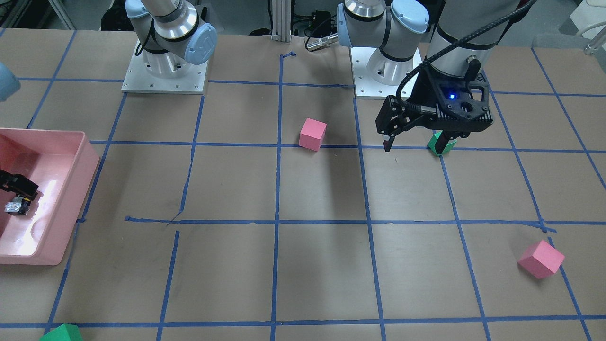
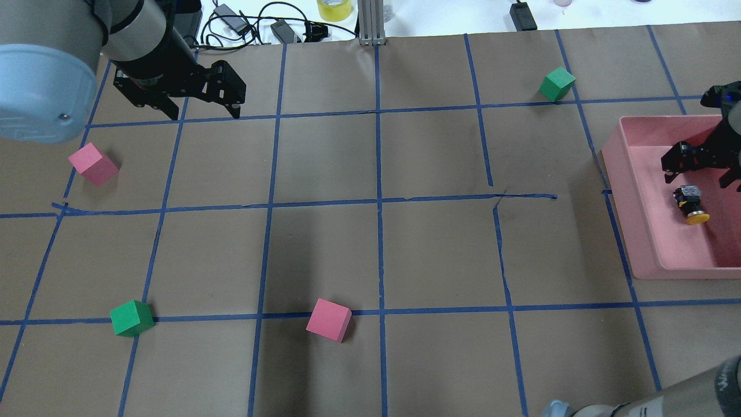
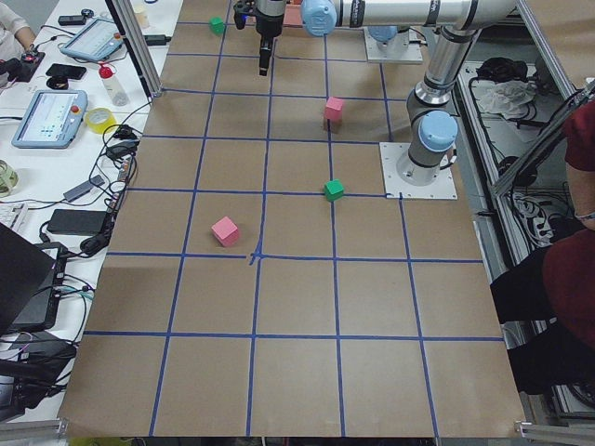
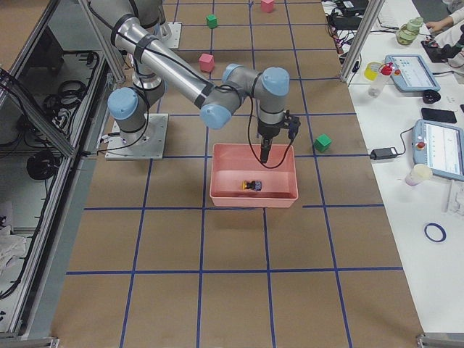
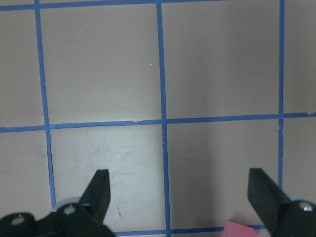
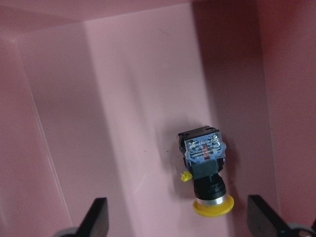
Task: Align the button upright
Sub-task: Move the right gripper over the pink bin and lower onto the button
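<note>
The button (image 2: pixel 692 205) lies on its side on the floor of the pink bin (image 2: pixel 620 168), yellow cap toward the robot, grey base block away. The right wrist view shows it (image 6: pixel 205 170) lying flat on the bin floor (image 6: pixel 123 123). My right gripper (image 2: pixel 697 174) hangs open and empty over the bin, just beyond the button and not touching it; its fingers (image 6: pixel 98 212) stand wide either side. My left gripper (image 2: pixel 204 113) is open and empty above the table's far left, with bare paper between its fingers (image 5: pixel 101 185).
Two pink cubes (image 2: pixel 92 164) (image 2: pixel 329 319) and two green cubes (image 2: pixel 132 318) (image 2: pixel 557 83) sit spread over the brown, blue-taped table. A pink cube corner (image 5: pixel 242 229) shows under the left gripper. The bin's walls enclose the button closely on the right side.
</note>
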Motion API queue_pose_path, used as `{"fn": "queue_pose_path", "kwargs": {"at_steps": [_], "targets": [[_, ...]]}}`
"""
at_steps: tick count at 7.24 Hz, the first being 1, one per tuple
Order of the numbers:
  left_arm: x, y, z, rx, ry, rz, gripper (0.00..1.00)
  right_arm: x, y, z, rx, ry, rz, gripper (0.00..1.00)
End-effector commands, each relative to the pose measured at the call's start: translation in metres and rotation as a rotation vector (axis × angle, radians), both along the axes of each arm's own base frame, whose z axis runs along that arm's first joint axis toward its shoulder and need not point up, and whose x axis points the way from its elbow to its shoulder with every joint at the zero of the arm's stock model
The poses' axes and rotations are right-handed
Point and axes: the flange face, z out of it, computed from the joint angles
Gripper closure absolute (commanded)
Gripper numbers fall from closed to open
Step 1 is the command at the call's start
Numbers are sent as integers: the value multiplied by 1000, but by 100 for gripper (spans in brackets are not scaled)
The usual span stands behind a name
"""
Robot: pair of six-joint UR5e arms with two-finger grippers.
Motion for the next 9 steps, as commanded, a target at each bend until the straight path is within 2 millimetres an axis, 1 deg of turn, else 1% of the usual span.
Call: {"fn": "queue_pose_path", "kwargs": {"at_steps": [1,2,3,4,5,8,9], "targets": [[0,0,0,0,0,-1,0,-3,0,-23,38,-25,44,4],[0,0,0,0,0,0,0,-7,1,-26,51,-23,75,4],[0,0,0,0,0,2,0,-20,7,-29,60,-33,113,3],[0,0,0,0,0,0,0,-28,10,-36,77,-46,174,3],[0,0,0,0,0,-1,0,-32,11,-45,85,-64,175,3],[0,1,0,0,-1,-4,0,-33,11,-67,103,-83,173,4],[0,1,0,0,-1,-4,0,-34,11,-69,106,-84,172,29]]}}
